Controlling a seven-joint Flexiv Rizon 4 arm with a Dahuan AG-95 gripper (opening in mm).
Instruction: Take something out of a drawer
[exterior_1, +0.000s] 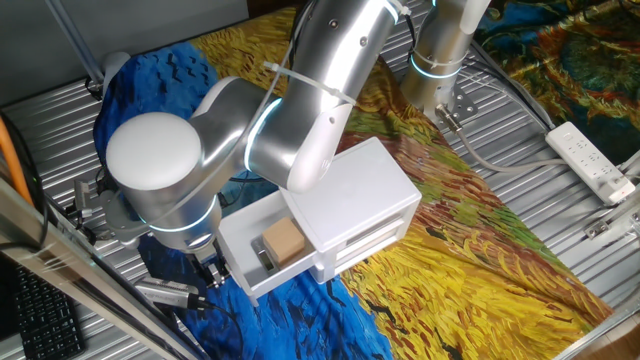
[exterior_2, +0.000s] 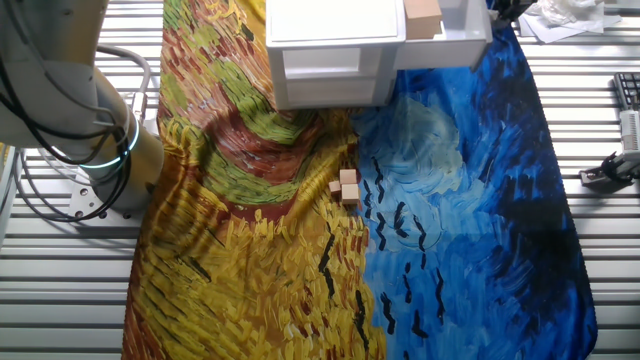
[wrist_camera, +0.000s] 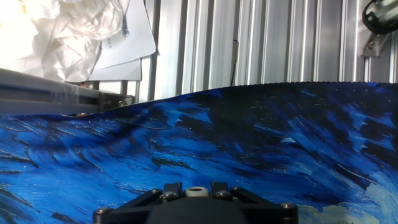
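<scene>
A: In the one fixed view, where is the block?

B: The block (exterior_1: 283, 241) lies inside the drawer (exterior_1: 240, 262), which is pulled out from the white cabinet (exterior_1: 375, 190). It sits near the back of the drawer, beside a small grey piece (exterior_1: 264, 260). The arm (exterior_1: 300, 110) bends over the cabinet, and its hand hangs low in front of the drawer. The gripper itself shows there, but I cannot tell if it is open or closed.

A: And the other fixed view?

B: The block (exterior_2: 423, 17) is at the top edge, in the open drawer (exterior_2: 462, 40), and it seems to stand higher than the wall. Some small wooden pieces (exterior_2: 346, 187) lie on the painted cloth (exterior_2: 450, 200), well apart from the cabinet (exterior_2: 330, 45).

A: The hand view?

B: It shows the blue cloth (wrist_camera: 249, 137), crumpled paper (wrist_camera: 74, 31), the ribbed tabletop (wrist_camera: 261, 43) and part of the gripper. The fingers show at the bottom edge, but again I cannot tell the state. The drawer is not in this view.

A: How will the block handle?

B: I judge it light, stiff and not fragile. Bare wood should not slip much. I would take it from above on two opposite flat sides, at the upper part, keeping the fingers away from the drawer wall and the grey piece.
</scene>
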